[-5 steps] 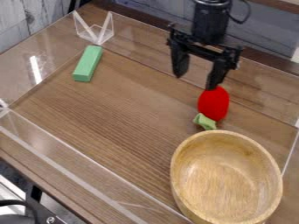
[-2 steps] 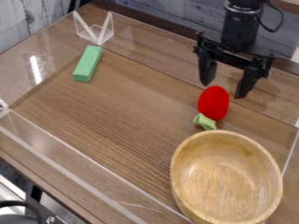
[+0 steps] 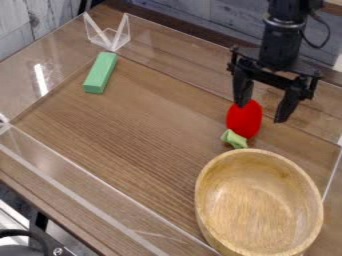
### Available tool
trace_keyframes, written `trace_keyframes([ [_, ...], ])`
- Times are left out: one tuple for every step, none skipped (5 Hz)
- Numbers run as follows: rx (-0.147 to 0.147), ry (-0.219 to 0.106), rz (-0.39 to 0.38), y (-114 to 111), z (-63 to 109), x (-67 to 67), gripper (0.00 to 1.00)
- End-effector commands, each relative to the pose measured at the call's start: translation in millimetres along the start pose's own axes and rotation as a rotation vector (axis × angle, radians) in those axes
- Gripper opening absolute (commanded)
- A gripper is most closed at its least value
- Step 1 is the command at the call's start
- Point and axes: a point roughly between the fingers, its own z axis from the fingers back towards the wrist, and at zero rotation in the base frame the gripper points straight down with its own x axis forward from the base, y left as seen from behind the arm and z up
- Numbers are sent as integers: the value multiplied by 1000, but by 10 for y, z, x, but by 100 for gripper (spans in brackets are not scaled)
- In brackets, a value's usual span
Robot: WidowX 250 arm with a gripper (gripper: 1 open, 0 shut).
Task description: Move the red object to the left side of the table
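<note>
- The black robot hand [image 3: 271, 103] is open, with its two fingers spread wide apart. It is not pinching anything.
- The red toy fruit [image 3: 245, 119] is right by the tip of the finger on the picture's left. It is not in the middle between the two fingers. I cannot tell if that finger touches it.
- The fruit's pale green stem end [image 3: 235, 139] points away from the hand, toward the bottom of the picture.
- The big round wooden bowl [image 3: 258, 205] is farther from the hand, past the fruit, near the bottom of the picture.
- The green block [image 3: 100, 73] is well apart from the hand, over to the picture's left.
- A white wire thing [image 3: 107, 35] is also far to that side, a bit higher up than the block.
- The brown table [image 3: 140, 135] is under the hand and all around the fruit.
</note>
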Motion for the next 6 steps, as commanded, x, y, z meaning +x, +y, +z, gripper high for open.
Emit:
trace_keyframes([
  [-12, -60, 7, 103, 184, 123, 100],
  [-14, -61, 27, 210, 131, 169, 100],
  [-27, -67, 45, 308, 90, 207, 100],
  [-43, -71, 4, 270, 129, 196, 100],
  [-55, -74, -49, 164, 200, 160, 100],
  [-59, -75, -105, 189, 141, 110, 100],
])
